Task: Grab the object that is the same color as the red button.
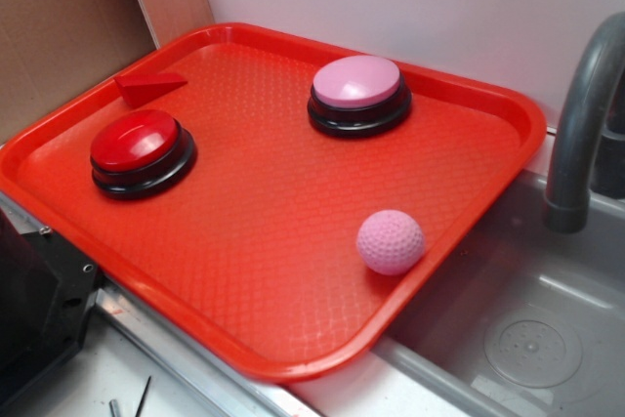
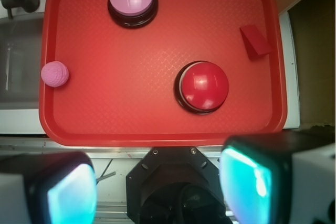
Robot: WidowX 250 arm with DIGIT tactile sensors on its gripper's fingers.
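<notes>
With fingers spread apart high above the tray, best lowered over the red wedge, clear of the red button.

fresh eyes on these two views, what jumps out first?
The big red tray fills both views. On it, two dome buttons: the red button near the small red wedge in a corner, the pink button opposite. A pink dimpled ball sits at the edge by the sink.
</notes>
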